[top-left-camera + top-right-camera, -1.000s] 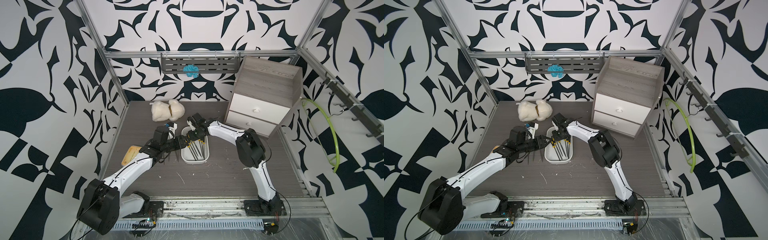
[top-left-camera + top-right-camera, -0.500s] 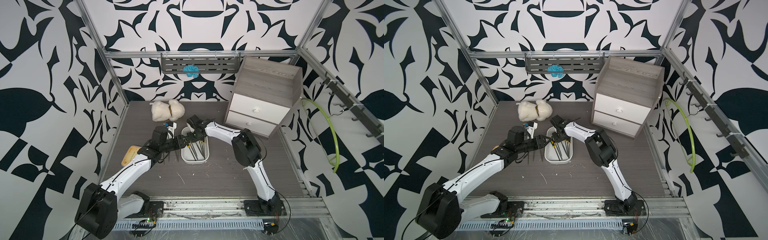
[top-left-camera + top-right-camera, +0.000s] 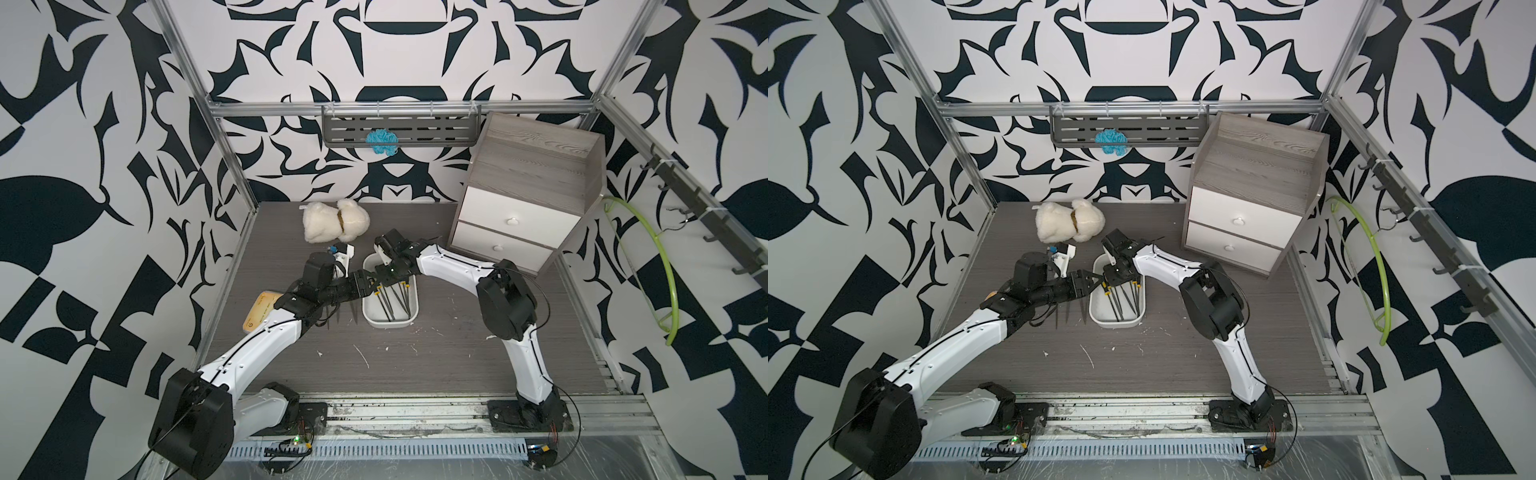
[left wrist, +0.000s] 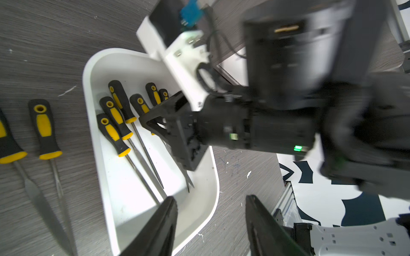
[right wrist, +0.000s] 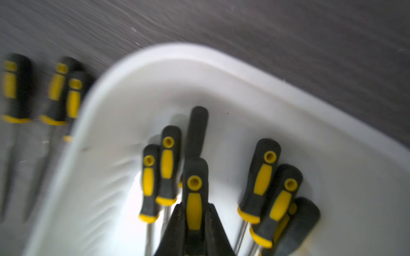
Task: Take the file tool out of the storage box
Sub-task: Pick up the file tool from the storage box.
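File tool (image 5: 194, 177) in right pincer (image 5: 194, 209); left pincer (image 4: 210, 199) over storage box (image 4: 87, 88).

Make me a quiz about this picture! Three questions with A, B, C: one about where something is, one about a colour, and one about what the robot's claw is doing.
1. Where is the fluffy toy?
A. On the wall shelf
B. On the table, behind the white tub
C. In a drawer

2. What colours are the handles of the files?
A. Black and yellow
B. Red and white
C. All green

3. What is the right gripper doing?
A. Holding the toy
B. Wide open, holding nothing
C. Closed on the handle of one file

Answers:
1 B: both top views show the toy lying at the back of the table, beyond the tub.
2 A: both wrist views show black grips with yellow patches.
3 C: the right wrist view shows the jaws pressed on both sides of a handle.
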Action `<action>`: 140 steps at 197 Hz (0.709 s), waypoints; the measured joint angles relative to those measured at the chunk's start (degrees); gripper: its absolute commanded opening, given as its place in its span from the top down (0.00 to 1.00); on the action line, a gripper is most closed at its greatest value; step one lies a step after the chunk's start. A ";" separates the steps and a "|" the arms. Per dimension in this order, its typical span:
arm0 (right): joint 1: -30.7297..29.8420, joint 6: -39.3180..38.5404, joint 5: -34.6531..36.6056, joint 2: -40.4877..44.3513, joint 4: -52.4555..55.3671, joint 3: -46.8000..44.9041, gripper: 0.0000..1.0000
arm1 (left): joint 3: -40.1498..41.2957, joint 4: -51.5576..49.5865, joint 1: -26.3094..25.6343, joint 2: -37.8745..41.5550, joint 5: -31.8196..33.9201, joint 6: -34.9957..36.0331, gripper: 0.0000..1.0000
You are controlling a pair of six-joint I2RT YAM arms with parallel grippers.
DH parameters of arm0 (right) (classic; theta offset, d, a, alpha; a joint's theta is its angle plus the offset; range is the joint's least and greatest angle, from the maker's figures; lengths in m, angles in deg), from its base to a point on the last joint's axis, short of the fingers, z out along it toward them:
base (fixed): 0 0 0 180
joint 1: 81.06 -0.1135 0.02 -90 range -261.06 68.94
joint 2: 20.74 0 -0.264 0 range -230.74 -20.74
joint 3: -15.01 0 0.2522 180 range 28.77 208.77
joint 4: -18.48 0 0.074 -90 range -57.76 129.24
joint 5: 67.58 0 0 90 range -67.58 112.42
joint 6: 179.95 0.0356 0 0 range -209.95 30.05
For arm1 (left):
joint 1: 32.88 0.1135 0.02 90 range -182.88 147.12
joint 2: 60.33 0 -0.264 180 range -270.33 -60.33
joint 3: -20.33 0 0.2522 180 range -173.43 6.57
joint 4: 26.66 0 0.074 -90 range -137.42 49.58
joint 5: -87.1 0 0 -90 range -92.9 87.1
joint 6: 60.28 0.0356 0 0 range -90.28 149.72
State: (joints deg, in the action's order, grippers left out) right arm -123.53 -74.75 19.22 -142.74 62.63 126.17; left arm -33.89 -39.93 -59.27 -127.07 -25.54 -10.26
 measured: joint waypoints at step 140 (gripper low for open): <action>0.81 4.13 -7.50 27.71 -16.65 -21.46 1.00 | 0.66 3.32 -7.26 -0.42 -0.98 -0.42 0.45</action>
State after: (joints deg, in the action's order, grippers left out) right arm -122.73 -70.62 11.72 -115.02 45.98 104.71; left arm -33.24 -36.61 -66.53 -127.49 -26.52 -10.68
